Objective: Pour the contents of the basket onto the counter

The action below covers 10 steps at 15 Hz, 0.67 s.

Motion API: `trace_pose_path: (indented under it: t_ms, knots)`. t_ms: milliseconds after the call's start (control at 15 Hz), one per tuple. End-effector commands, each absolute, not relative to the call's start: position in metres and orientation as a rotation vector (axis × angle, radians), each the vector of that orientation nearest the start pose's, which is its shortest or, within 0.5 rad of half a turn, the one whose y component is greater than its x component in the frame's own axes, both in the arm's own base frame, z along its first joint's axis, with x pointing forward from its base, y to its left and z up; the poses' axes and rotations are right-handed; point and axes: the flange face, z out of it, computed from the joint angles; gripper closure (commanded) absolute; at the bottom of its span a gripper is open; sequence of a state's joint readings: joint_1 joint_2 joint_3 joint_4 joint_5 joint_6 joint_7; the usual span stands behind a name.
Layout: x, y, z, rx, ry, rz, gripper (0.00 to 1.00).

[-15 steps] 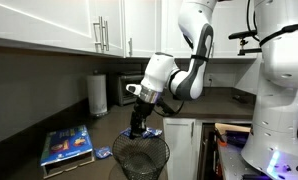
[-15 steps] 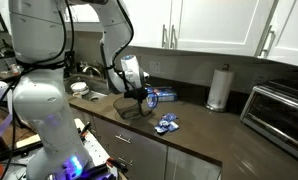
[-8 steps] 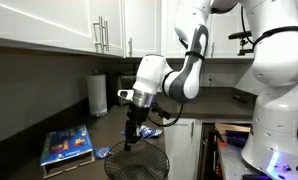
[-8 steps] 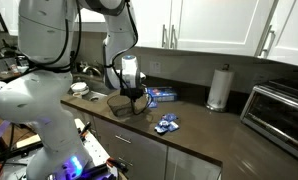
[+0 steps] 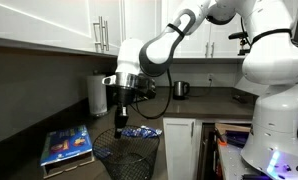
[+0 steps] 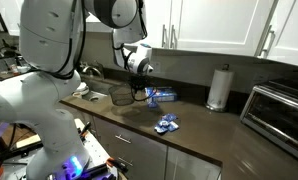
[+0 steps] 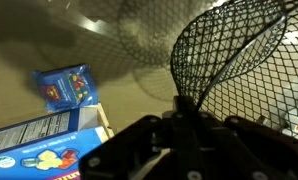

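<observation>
Raised slightly, basket (image 5: 126,156) hangs below jaws, rim pinched between them.

Basket (image 5: 129,160): one; you see it in all three views.
Small packets (image 6: 169,124): one little heap, lower middle of an exterior view; at least two, but you cannot count them exactly. In the wrist view only one shows, at the left.
Flat blue package (image 5: 67,145): one, lower left.
Paper towel roll (image 6: 221,88): one.
Toaster oven (image 6: 279,115): one, at the right edge.
</observation>
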State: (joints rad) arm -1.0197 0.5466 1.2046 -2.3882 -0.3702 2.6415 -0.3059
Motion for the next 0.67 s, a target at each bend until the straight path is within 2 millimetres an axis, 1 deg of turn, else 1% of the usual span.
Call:
trace_pose_path:
  t_ms: [0,200,400,600]
  knots:
    - [0.511,0.118,0.272,-2.58,-1.013,-0.142,0.98]
    - [0.517,0.111,0.278,-2.577,-0.995,-0.129,0.98]
    - [0.51,0.104,0.275,-2.596,-1.024,-0.168,0.98]
    - [0.502,0.102,0.27,-2.618,-1.066,-0.23,0.98]
